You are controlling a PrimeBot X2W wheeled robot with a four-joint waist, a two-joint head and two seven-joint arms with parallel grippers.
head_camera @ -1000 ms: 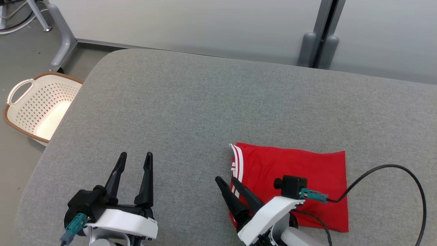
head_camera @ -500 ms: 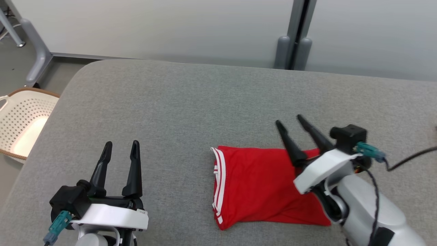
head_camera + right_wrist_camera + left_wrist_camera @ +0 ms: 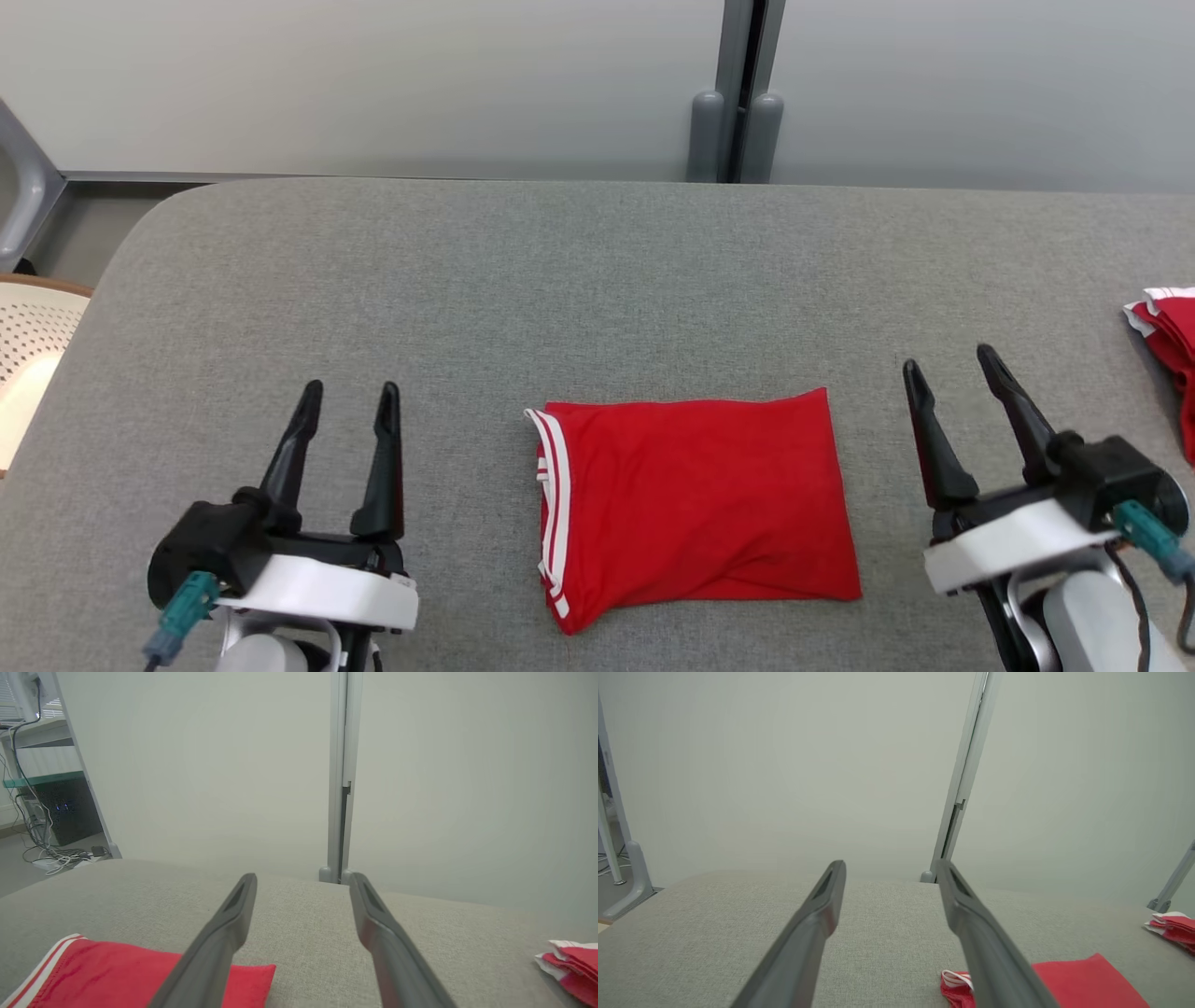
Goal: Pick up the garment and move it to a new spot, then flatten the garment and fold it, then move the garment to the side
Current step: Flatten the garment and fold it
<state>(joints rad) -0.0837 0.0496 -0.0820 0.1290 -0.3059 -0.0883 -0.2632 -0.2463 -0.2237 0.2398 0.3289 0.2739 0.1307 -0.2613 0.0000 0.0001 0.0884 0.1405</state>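
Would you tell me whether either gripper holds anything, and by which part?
Nothing is held: the left gripper and the right gripper are open, beside the garment.

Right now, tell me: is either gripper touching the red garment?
No: the left gripper and right gripper stand open on either side of the red garment, with bare grey table top showing between.

The left gripper point(image 3: 891, 865) hangs over a grey table point(image 3: 714, 924), its two dark fingers point(image 3: 808, 933) spread wide with nothing between them. A folded red garment point(image 3: 1083, 984) with white stripes lies at the lower right, partly hidden behind one finger. Well apart from it, at the right edge, sits a small red-and-white pile point(image 3: 1174, 928). Behind the table stands a pale wall point(image 3: 784, 765) split by an upright post point(image 3: 966, 779). A grey leg point(image 3: 633, 877) shows at far left.
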